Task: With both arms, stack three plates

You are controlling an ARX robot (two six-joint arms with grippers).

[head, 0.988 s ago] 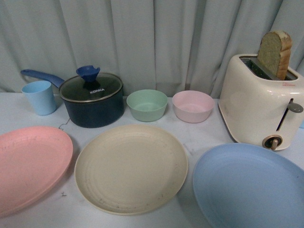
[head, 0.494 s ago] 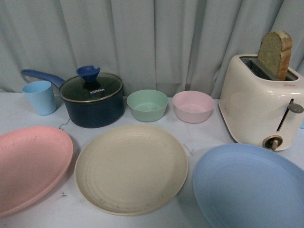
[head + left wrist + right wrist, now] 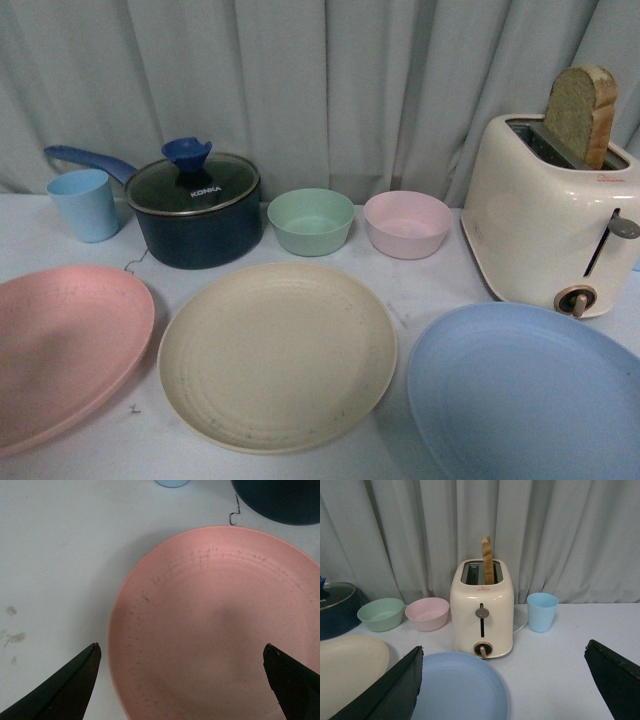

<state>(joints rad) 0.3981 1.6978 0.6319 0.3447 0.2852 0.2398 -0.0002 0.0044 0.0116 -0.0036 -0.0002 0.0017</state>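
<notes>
Three plates lie side by side on the white table: the pink plate [image 3: 65, 350] at the left, the cream plate [image 3: 277, 355] in the middle, the light blue plate [image 3: 525, 395] at the right. Neither arm shows in the front view. In the left wrist view my left gripper [image 3: 182, 650] hangs open above the pink plate [image 3: 215, 625], its black fingertips [image 3: 75, 680] wide apart. My right gripper [image 3: 502, 652] is open too, raised near the light blue plate [image 3: 460, 687], with the cream plate [image 3: 347, 672] beside it.
Behind the plates stand a dark blue pot [image 3: 195, 210] with a glass lid, a light blue cup [image 3: 83, 205], a green bowl [image 3: 310, 220] and a pink bowl [image 3: 406, 224]. A cream toaster [image 3: 550, 225] holding bread stands at the back right. Another blue cup [image 3: 542, 611] is past the toaster.
</notes>
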